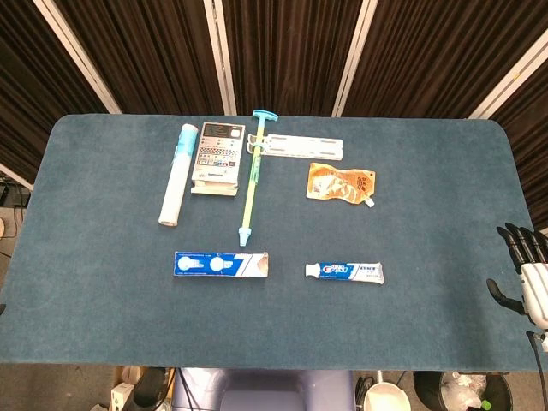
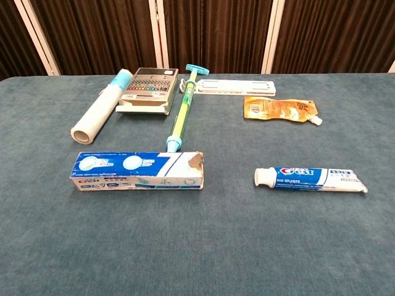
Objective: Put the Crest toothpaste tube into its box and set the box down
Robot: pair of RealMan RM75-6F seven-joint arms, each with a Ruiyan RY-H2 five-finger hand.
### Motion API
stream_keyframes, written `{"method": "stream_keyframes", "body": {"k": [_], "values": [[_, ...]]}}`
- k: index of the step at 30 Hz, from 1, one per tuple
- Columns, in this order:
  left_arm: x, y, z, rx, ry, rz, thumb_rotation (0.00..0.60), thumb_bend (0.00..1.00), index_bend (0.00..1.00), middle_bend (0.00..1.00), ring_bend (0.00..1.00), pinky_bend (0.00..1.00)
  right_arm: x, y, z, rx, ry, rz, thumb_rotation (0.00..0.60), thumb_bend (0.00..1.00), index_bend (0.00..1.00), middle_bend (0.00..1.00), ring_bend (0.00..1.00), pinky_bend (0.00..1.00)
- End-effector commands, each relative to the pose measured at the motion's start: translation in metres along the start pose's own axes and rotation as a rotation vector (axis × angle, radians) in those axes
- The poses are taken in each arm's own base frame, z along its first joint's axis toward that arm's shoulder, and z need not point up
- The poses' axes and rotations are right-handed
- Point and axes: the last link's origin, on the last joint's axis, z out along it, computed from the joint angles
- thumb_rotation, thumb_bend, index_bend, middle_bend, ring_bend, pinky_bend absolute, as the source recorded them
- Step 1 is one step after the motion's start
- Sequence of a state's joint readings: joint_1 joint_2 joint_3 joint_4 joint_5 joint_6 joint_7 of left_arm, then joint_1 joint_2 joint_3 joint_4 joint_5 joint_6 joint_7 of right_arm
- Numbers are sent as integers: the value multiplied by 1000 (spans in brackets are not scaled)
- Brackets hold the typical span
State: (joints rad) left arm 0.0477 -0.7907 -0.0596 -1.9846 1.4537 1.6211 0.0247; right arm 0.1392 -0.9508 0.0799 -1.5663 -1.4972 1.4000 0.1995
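The Crest toothpaste tube (image 1: 344, 271) (image 2: 310, 179) lies flat on the blue table, cap pointing left. Its blue box (image 1: 222, 264) (image 2: 137, 172) lies to the tube's left, long side toward me, with its torn flap end facing the tube. My right hand (image 1: 527, 270) shows only at the right edge of the head view, over the table's right side, fingers spread and holding nothing, well away from the tube. My left hand is in neither view.
Behind the box lie a white roll (image 1: 177, 174) (image 2: 99, 115), a calculator on a booklet (image 1: 217, 151) (image 2: 147, 84), a green-and-blue syringe-like pump (image 1: 253, 176) (image 2: 182, 110), a white strip (image 1: 301, 146) (image 2: 235, 86) and an orange pouch (image 1: 342, 183) (image 2: 281, 108).
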Motion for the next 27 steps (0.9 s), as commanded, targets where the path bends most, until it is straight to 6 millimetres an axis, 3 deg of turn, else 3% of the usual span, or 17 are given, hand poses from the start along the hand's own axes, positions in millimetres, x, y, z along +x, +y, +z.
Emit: {"method": "stream_keyframes", "body": {"k": [1,17,27], "values": [[-2,3,2,-7,-9,-12,600,177,272,184,98,257,2,-1,1,0,3,-6,600,348,86,83,44,0],[-7,7,14,-3,-21,-16,600,175,267,217,97,257,-3,-6,-3,-6,-35,-45,600,348,86,83,43,0],[-12,12,21,-1,-45,-4,600,163,265,211,97,257,4,-6,-4,-4,-26,-53,600,348,86,83,43,0]]}}
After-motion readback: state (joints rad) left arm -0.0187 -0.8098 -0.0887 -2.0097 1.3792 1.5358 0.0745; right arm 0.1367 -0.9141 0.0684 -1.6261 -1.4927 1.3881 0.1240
